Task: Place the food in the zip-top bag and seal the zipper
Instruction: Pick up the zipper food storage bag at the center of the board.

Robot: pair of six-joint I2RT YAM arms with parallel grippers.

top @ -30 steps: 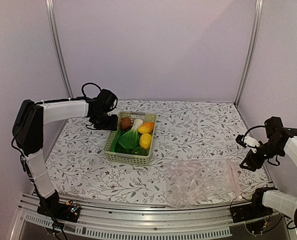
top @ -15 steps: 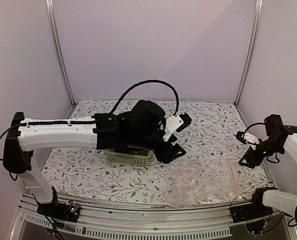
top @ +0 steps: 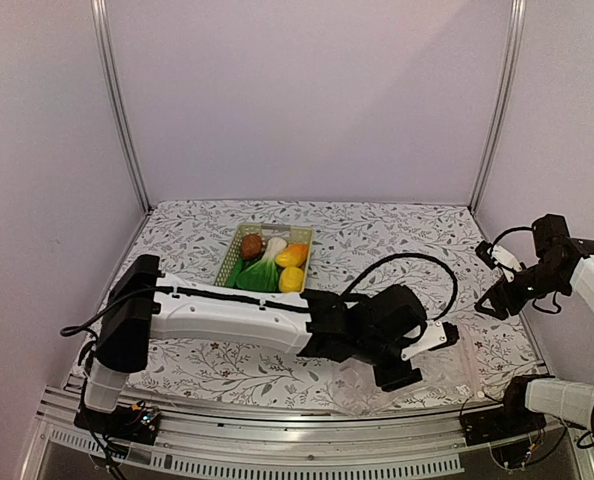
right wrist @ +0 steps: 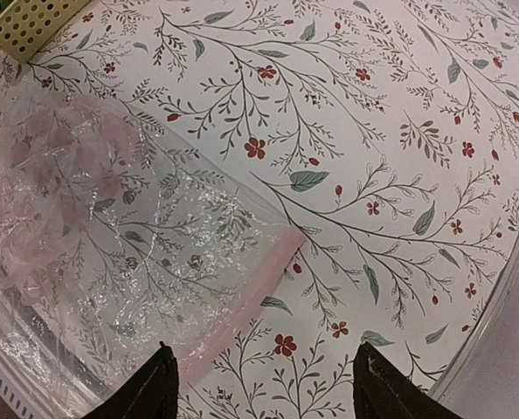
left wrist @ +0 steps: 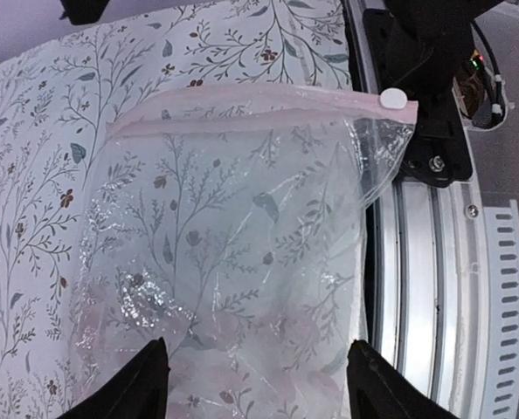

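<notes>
Clear zip-top bag (top: 452, 365) mostly hidden under L arm (top: 237, 312).

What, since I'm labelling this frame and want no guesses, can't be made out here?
Top view: the left arm hides part of the basket and most of the zip-top bag.
Top view: the food is too small to count.
Left wrist view: the zipper shows, but sealed or open cannot be told.
Wrist views: the bottom edge cuts off the left fingers and the right fingers.

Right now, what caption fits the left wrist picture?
Open left tool hovers above the empty clear bag, pink zipper along its far edge.
</notes>
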